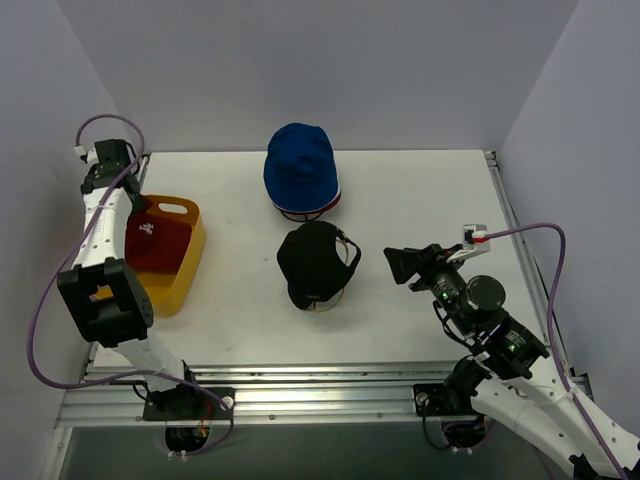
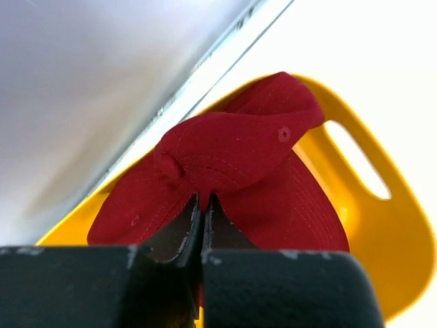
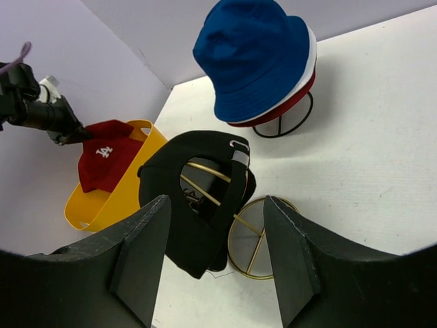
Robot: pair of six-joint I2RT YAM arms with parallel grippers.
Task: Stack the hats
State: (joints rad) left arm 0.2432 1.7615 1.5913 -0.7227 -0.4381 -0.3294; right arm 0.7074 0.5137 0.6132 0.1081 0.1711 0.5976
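— Where is the red baseball cap [image 2: 239,147] lying, and what is the left pincer [image 2: 203,205] doing?

— The cap is resting in the yellow tub [image 2: 403,232] at the left side of the counter [image 1: 420,190]. The left pincer is clenching a fold of the cap's red cloth. Its two fingers are pressing together with the fabric bunching up just beyond their tips, and the tub's handle slot is showing to the right of the cap.

— And the other hats?

— The blue hat [image 1: 300,165] is sitting at the far middle of the counter. It is topping the white bucket hat [image 3: 311,65] and the dark red bucket hat [image 3: 290,102], whose brims are peeking out beneath it. All three are resting on a black wire stand [image 3: 287,126]. Just nearer, a black cap [image 1: 315,260] is hanging on a gold wire stand [image 3: 256,239].

— Is the right pincer [image 1: 395,266] gripping anything?

— No, it is hovering released, fingers partly open, just right of the black cap and pointing toward it without touching. It is sitting well apart from the red cap.
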